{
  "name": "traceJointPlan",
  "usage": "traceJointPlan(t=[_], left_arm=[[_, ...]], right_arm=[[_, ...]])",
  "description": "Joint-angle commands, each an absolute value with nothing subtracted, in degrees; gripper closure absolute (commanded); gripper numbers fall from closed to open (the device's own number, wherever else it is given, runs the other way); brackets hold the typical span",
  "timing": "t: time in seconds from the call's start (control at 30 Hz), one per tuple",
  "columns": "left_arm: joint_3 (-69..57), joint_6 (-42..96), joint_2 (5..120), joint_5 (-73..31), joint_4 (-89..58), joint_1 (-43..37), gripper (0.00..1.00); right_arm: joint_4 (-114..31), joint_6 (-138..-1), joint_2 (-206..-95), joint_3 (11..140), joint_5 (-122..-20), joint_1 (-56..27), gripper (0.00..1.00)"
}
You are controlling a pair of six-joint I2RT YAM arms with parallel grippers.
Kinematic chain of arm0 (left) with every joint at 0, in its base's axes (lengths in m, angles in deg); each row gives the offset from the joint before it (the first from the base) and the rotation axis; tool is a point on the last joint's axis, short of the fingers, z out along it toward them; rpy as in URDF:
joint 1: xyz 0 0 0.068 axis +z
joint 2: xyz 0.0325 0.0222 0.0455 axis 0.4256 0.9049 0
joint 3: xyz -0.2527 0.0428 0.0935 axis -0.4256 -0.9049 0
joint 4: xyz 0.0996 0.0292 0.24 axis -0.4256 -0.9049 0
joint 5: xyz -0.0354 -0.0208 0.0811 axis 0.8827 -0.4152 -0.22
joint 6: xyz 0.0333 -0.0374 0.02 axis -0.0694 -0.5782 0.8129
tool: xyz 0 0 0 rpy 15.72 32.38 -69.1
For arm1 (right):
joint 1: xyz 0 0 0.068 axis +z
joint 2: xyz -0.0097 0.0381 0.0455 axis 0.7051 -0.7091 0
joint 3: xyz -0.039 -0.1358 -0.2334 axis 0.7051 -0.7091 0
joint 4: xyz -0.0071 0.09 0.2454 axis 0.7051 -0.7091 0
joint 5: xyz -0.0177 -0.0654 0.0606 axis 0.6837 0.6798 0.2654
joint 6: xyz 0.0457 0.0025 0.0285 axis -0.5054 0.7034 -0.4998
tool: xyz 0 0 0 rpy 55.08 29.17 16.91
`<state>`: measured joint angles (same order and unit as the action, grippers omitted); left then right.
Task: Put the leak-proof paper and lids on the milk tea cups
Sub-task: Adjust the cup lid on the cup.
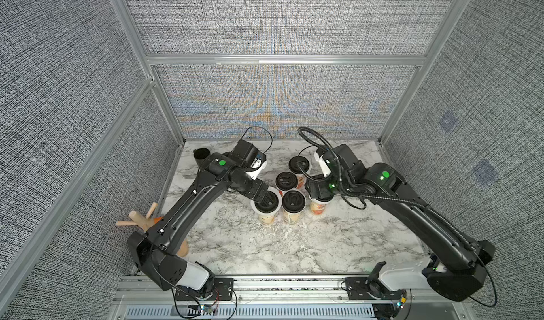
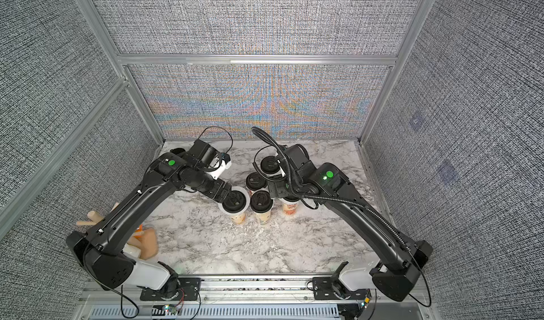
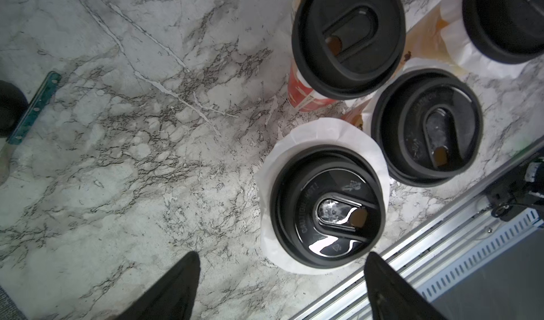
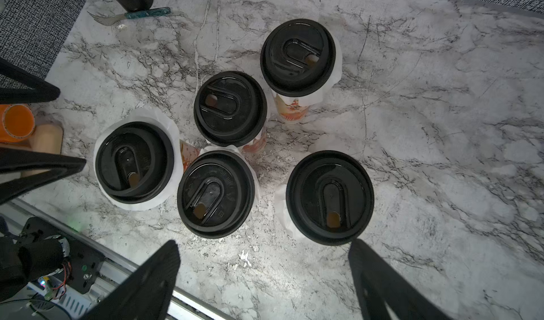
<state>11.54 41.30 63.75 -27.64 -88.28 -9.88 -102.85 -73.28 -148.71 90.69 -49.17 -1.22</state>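
Observation:
Several milk tea cups stand clustered mid-table, each capped with a black lid. The leak-proof paper (image 3: 297, 136) shows as a white rim sticking out under the lid of the front-left cup (image 1: 266, 219), and as smaller edges under other lids (image 4: 282, 206). My left gripper (image 3: 281, 255) hangs open just above that front-left cup's lid (image 3: 326, 209), holding nothing. My right gripper (image 4: 263, 242) is open and empty above the front-right cup (image 1: 318, 209), whose lid (image 4: 329, 198) lies just ahead of its fingertips.
A short black mug (image 1: 201, 154) and a fork (image 4: 129, 15) lie at the back left. A wooden peg rack (image 1: 141, 218) and an orange cup (image 4: 17, 123) sit at the left edge. An aluminium rail (image 1: 279, 283) runs along the front, with fabric walls all round.

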Motion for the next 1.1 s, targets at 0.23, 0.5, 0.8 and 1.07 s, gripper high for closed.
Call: traceJointPlan(t=[0.23,0.5,0.8,1.07], left_arm=[[10.7,40.8,66.2,-31.4,-88.1,-11.0,0.11],[8.5,40.2,66.9,-31.3,-86.6,-11.3,0.11],[9.2,40.2,68.5,-33.5,-87.7,-11.3,0.12],[10.0,40.1,67.9,-34.9,-89.0,-11.3,0.12]], right_arm=[[-99.4,-73.7,-149.2,89.6,-51.0,-1.6,0.08],[-99.7,-73.7,-149.3,89.7,-51.3,-1.6,0.08],[-99.9,-73.6,-149.6,90.1,-51.6,-1.6,0.08],[-100.0,-73.5,-149.6,90.3,-51.7,-1.6,0.08]])
